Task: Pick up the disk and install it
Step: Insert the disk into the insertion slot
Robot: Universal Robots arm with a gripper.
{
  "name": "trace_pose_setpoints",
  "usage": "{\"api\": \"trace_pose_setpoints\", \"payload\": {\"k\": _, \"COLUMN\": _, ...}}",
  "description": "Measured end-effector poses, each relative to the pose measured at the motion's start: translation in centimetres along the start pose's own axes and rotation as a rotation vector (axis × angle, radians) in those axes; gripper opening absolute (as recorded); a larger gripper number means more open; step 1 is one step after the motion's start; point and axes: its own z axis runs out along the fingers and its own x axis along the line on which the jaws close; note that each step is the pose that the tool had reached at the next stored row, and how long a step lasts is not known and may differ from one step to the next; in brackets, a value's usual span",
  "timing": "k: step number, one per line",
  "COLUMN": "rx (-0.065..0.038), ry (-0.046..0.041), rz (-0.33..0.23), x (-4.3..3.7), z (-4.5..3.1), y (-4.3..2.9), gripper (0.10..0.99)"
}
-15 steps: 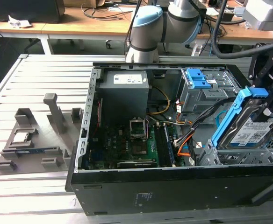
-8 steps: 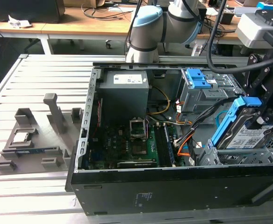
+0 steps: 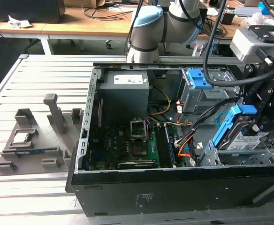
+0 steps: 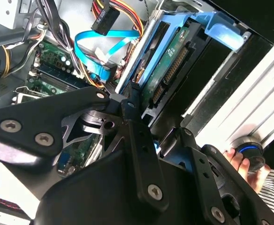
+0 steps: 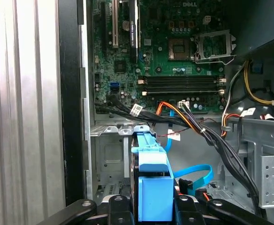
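my gripper (image 3: 261, 123) is clamped on the disk (image 3: 240, 136) by the blue carrier frame, at the exterior view's right end of the open pc case (image 3: 174, 192), with the drive tilted over the grey drive cage (image 3: 231, 157) and not seated flat yet. in the first wrist view the blue frame end (image 5: 153, 187) sits between my fingers (image 5: 120, 211), one pad per side, so the hold is on plastic, not on the drive body. in the second wrist view the drive's green circuit board (image 4: 172, 65) and connector edge are exposed. handling guess: dense metal block, rigid, heavier than it looks; the frame is thinner plastic and probably flexes a bit, so the drive could rock in the grip if bumped. smooth plastic, some slip risk. fragile to knocks, and the board side shouldn't scrape the cage. best hold looks like the frame's long edges, clear of board and label. room is tight: blue ribbon cable (image 4: 97, 44) and a black and orange cable bundle (image 5: 198, 124) hang just beside the bay, motherboard (image 3: 127, 145) beyond, power supply (image 3: 124, 93) well apart at the back. case sits on a ribbed aluminium table (image 3: 29, 79); a grey fixture tray (image 3: 38, 136) lies off to the exterior view's left. a person's hand (image 4: 242, 161) is near a knob at the table edge.
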Motion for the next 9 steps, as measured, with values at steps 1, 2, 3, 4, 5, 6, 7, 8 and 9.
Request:
{"api": "trace_pose_setpoints", "payload": {"k": 1, "rx": 0.0, "ry": -0.0002, "rz": 0.0, "x": 0.0, "z": 0.14, "y": 0.0, "gripper": 0.365}}
{"api": "trace_pose_setpoints", "payload": {"k": 2, "rx": 0.0, "ry": -0.0002, "rz": 0.0, "x": 0.0, "z": 0.3, "y": 0.0, "gripper": 0.365}}
{"api": "trace_pose_setpoints", "payload": {"k": 3, "rx": 0.0, "ry": -0.0002, "rz": 0.0, "x": 0.01, "z": 0.58, "y": 0.0, "gripper": 0.365}}
{"api": "trace_pose_setpoints", "payload": {"k": 4, "rx": 0.0, "ry": -0.0002, "rz": 0.0, "x": 0.01, "z": 0.68, "y": 0.01, "gripper": 0.365}}
{"api": "trace_pose_setpoints", "payload": {"k": 5, "rx": 0.0, "ry": -0.0002, "rz": 0.0, "x": 0.01, "z": 0.86, "y": 0.01, "gripper": 0.365}}
{"api": "trace_pose_setpoints", "payload": {"k": 6, "rx": 0.0, "ry": 0.0, "rz": 0.0, "x": 0.01, "z": 1.01, "y": 0.01, "gripper": 0.365}}
{"api": "trace_pose_setpoints", "payload": {"k": 7, "rx": 0.0, "ry": -0.0001, "rz": 0.0, "x": 0.02, "z": 1.27, "y": 0.01, "gripper": 0.365}}
{"api": "trace_pose_setpoints", "payload": {"k": 8, "rx": 0.0, "ry": -0.0001, "rz": 0.0, "x": 0.02, "z": 1.41, "y": 0.01, "gripper": 0.365}}
{"api": "trace_pose_setpoints", "payload": {"k": 9, "rx": 0.0, "ry": -0.0001, "rz": 0.0, "x": 0.02, "z": 1.48, "y": 0.01, "gripper": 0.365}}
